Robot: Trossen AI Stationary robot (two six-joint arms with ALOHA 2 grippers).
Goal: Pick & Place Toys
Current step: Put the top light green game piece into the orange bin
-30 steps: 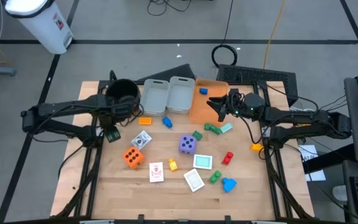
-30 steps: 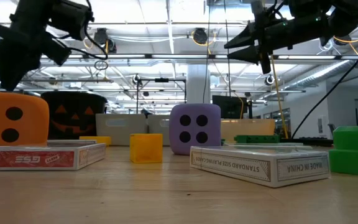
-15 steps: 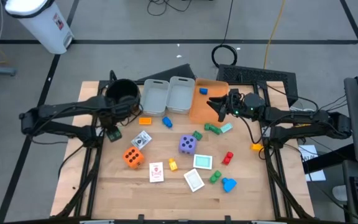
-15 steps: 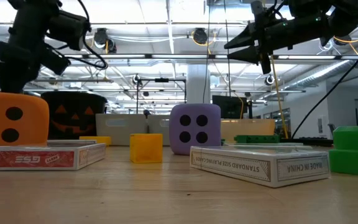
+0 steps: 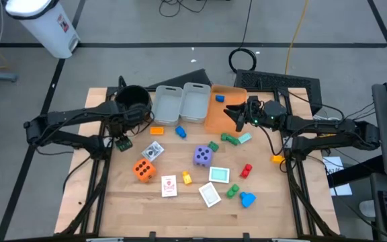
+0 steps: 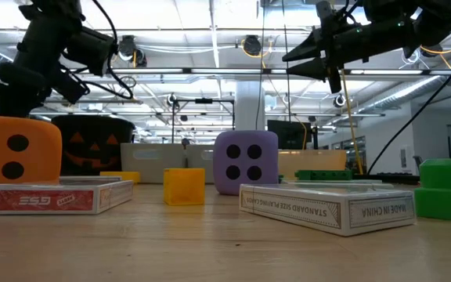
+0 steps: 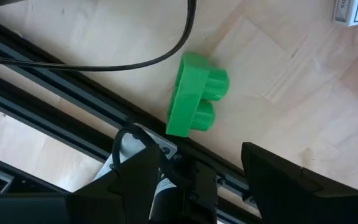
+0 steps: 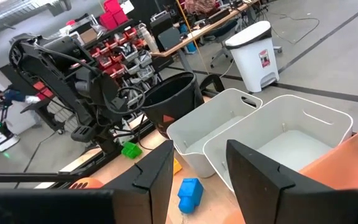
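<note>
My left gripper [image 5: 122, 134] is open above a green two-stud block [image 7: 194, 102], which lies on its side on the table near the left edge. The fingers stand clear of it in the left wrist view [image 7: 207, 165]. My right gripper [image 5: 237, 114] is open and empty above the orange bin [image 5: 215, 122]. On the table lie an orange die [image 5: 143, 169], a purple die [image 5: 202, 156], card packs [image 5: 169, 185] [image 5: 209, 194] [image 5: 219, 175], and small blocks: orange [image 5: 156, 130], blue [image 5: 181, 132], green [image 5: 230, 139], red [image 5: 246, 170], yellow [image 5: 186, 177].
Two grey bins [image 5: 167, 104] [image 5: 195, 102] stand at the far edge beside the orange bin, which holds a blue block [image 5: 219, 98]. A black pot [image 5: 132, 99] stands at the far left. A dark frame rail [image 7: 73, 93] and a cable [image 7: 135, 59] run beside the green block.
My left arm's wrist has come down a little above the green block, which stays on the table. My right arm has kept still.
</note>
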